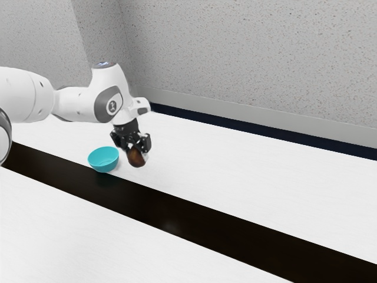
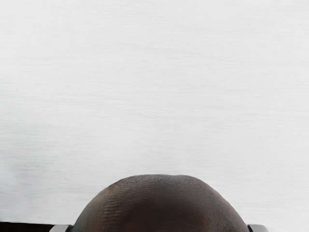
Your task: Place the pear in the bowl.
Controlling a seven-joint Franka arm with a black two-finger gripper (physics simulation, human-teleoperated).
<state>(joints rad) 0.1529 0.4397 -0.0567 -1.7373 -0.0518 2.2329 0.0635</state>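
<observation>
Pear (image 1: 136, 158), brown and rounded, is clasped between my fingers (image 2: 258, 228), one against each side. It hangs beside the turquoise bowl (image 1: 104, 160), toward the exterior view's right, and looks to be above the table (image 1: 230, 191), though how high is hard to judge. Letting go here would drop it outside the bowl. Carried across too low, the fruit could catch the near rim and tip or shove the bowl over the dark strip (image 1: 177, 216); stopping short could land it on the rim, to roll off. Its curved, tapering flanks might also turn or slip if the squeeze is off-centre, and a release from too high could make it bounce out. Its long axis seems close to upright, leaning slightly, with a blunt rounded end lowest; which way the stem points, I cannot tell.
</observation>
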